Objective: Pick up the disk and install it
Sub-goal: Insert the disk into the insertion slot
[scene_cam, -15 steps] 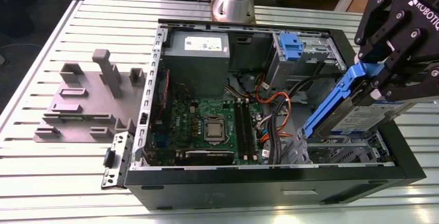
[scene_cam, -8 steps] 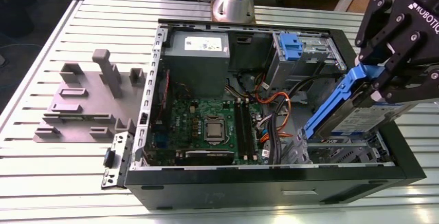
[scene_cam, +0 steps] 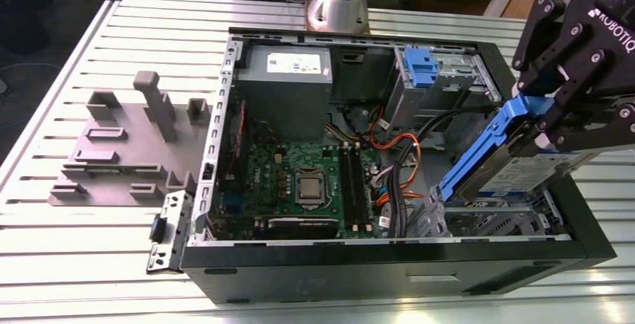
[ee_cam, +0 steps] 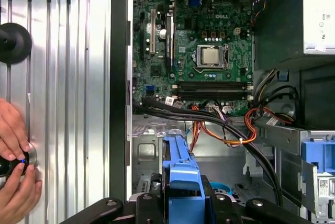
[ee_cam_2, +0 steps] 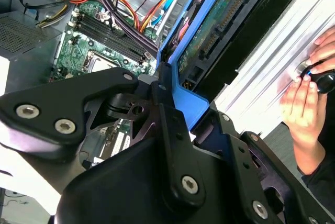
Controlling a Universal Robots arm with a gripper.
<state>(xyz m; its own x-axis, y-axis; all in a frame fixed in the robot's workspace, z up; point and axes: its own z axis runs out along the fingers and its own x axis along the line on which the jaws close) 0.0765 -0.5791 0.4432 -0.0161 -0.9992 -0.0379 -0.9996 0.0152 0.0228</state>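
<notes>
A ribbed tabletop (scene_cam: 59,264) of silvery metal slats is carrying everything. At the exterior view's left, a matte grey plastic fixture (scene_cam: 119,153) with upright posts and slots is lying flat on the slats.

In the middle, a black computer case (scene_cam: 397,272) is lying on its side with its panel off. Inside it, a boxy grey power supply (scene_cam: 285,79) is sitting at the far end. A green motherboard (scene_cam: 297,183) with a square silver processor is filling the near left part. Orange and black cables (scene_cam: 397,146) are looping across the middle. A blue plastic latch (scene_cam: 421,67) is standing on the metal drive bay at the far right.

At the exterior view's right, the black jointed hand (scene_cam: 548,125) is clenched on the disk (scene_cam: 521,174), gripping its blue plastic frame. The disk, a flat silver rectangle with a white-and-blue label, is hanging tilted over the case's near right corner, above a bare metal cage (scene_cam: 496,224). Whether it is touching the cage I cannot tell.

The second wrist view is showing the disk's (ee_cam_2: 209,30) green circuit-board face. Beside the case, a person's fingers (ee_cam_2: 303,98) are resting on a small round device on the slats.
</notes>
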